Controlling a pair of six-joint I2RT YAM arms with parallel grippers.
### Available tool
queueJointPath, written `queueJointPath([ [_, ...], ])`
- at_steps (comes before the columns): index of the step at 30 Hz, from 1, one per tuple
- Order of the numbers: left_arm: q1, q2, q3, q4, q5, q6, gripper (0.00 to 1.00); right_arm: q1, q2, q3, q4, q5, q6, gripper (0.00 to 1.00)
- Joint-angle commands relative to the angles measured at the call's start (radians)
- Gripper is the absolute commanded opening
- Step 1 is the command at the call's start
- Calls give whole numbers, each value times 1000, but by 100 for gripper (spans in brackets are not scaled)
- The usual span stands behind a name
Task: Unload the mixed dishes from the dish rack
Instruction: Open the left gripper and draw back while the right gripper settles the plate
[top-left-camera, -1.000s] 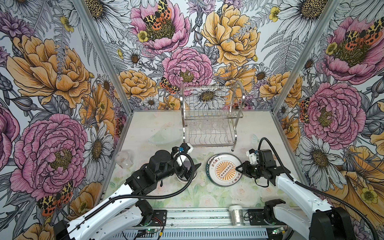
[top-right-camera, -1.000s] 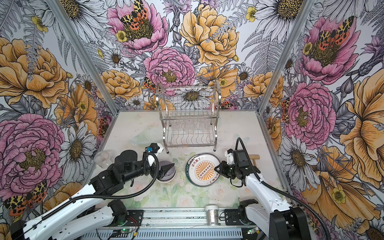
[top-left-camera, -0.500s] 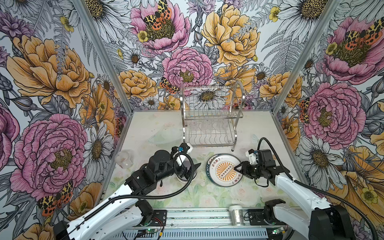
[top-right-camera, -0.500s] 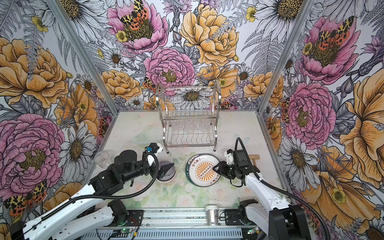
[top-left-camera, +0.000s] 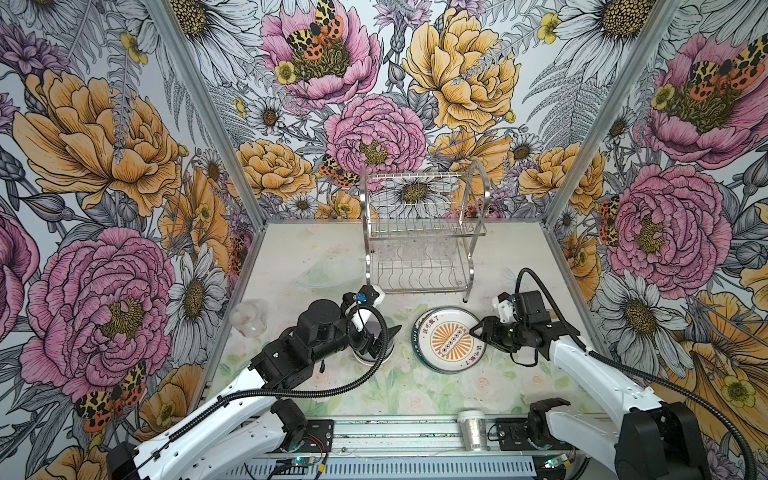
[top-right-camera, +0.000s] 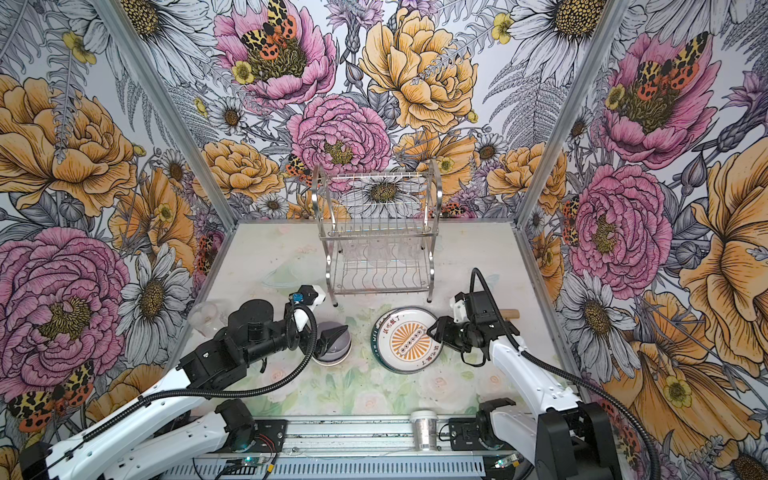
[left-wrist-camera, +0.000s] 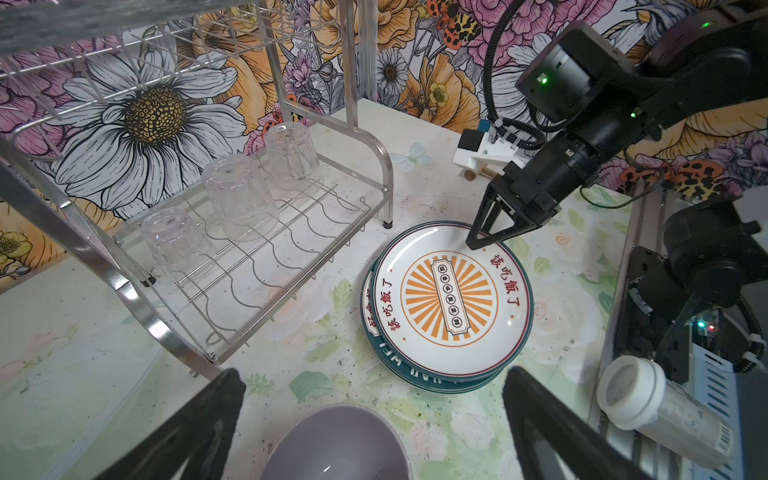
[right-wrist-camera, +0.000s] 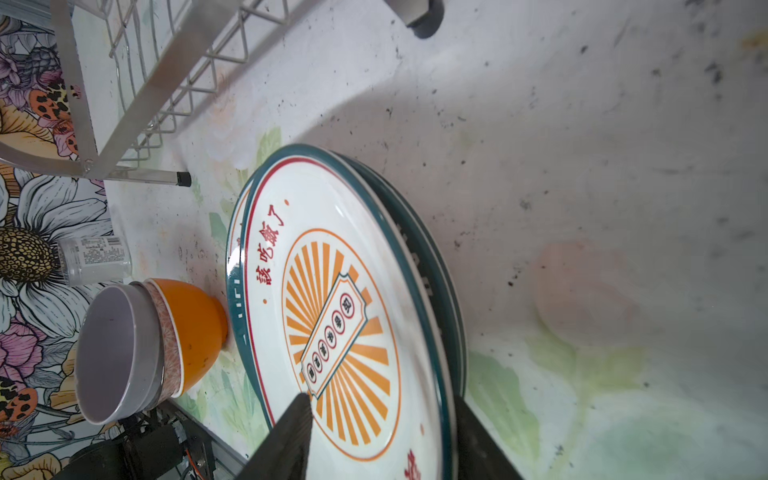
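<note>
Your right claw (top-left-camera: 475, 332) has just slackened, released astride the round orange-sunburst plate's (top-left-camera: 451, 341) rim; the plate lies stacked on the counter (top-left-camera: 415, 399). Left claw (left-wrist-camera: 372, 376) released, empty. Three clear glasses (left-wrist-camera: 239, 195) remain in the chrome wire rack (left-wrist-camera: 387, 199).

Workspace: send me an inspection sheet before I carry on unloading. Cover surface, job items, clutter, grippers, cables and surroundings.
Surface: table, pale floral print with dark specks.
Job's things: dish rack holds three upturned glasses on its lower shelf; the upper shelf looks bare. The plate stack lies flat on the table, sunburst plate on top. Beside it are nested bowls, lavender innermost.
Clutter: lidded glittery cup lying on front rail; clear labelled cup at the table's left.
Grippers: left gripper open above the bowls; right gripper astride the plate stack's rim, grip cannot be told.
Cables: left arm's hose loops over the bowls; right arm's hose arches apart from the rack.
Surroundings: floral walls on three sides.
</note>
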Motion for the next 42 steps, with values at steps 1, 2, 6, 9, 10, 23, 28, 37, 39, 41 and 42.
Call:
queueJointPath([
  [1,11,1,5,4,-10,-7,99,-3,14,44,-57,59,-38,53],
  [2,11,3,5,5,-10,-9,99,-4,18,46,-63,64,-40,53],
  [6,11,6,5,4,-10,-10,99,-1,37,54,-75,82,-51,53],
  [9,11,5,6,4,-10,-9,99,-1,51,61,-76,84,-53,53],
  [10,11,5,6,4,-11,-7,99,0,57,63,-76,81,-52,54],
  [23,11,3,4,5,-22,-9,99,22,120,102,-75,67,-57,53],
  [28,13,6,4,7,-22,-10,99,42,144,119,-73,65,-61,52],
  [37,12,2,3,33,-107,-51,99,83,113,148,-71,125,-78,56],
  [39,14,0,4,43,-159,-74,99,91,90,152,-71,141,-80,57],
  [41,13,-3,4,54,-212,-94,99,94,56,151,-72,156,-83,59],
  [42,17,-6,4,56,-233,-101,99,94,32,148,-72,164,-84,60],
])
